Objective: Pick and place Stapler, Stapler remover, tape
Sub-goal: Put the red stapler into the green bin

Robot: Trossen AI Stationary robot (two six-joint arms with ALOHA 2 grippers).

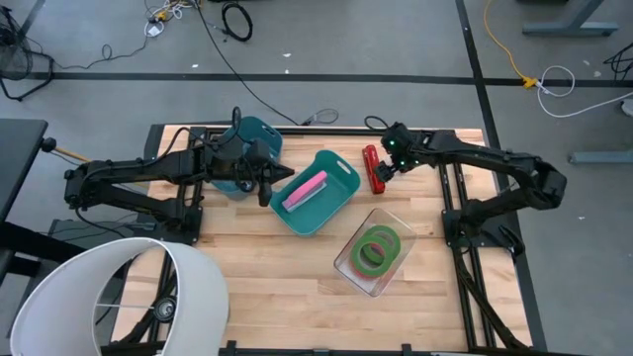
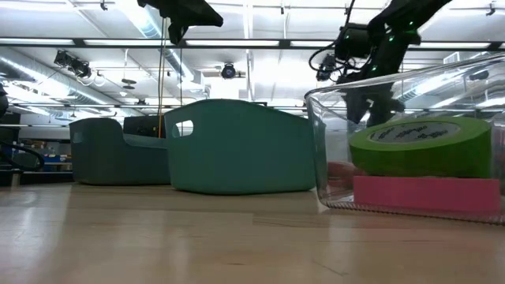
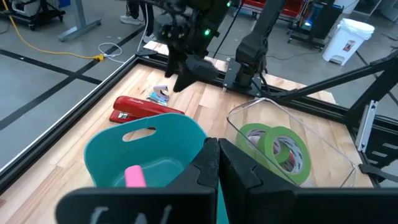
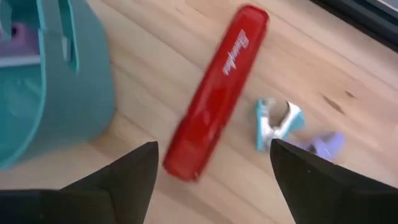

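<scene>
A red stapler [image 1: 373,168] [image 4: 217,93] lies flat on the wood near the table's far edge. Beside it, on the side away from the bin, lies a small blue-and-silver staple remover [image 4: 277,124] [image 3: 160,94]. My right gripper [image 1: 383,174] [image 4: 214,180] hovers open above the stapler, one finger on either side, touching nothing. Two tape rolls, green [image 2: 418,146] on top of red [image 2: 426,193], lie flat in a clear container [image 1: 348,265]. My left gripper [image 1: 265,186] [image 3: 217,163] is shut and hangs over the left rim of a teal bin [image 1: 336,176].
The teal bin [image 3: 109,149] holds a pink oblong object [image 1: 305,190]. A second, darker teal bin [image 1: 259,136] stands behind my left arm. A large white round shade [image 1: 129,297] covers the table's near left corner. Bare wood shows along the near edge.
</scene>
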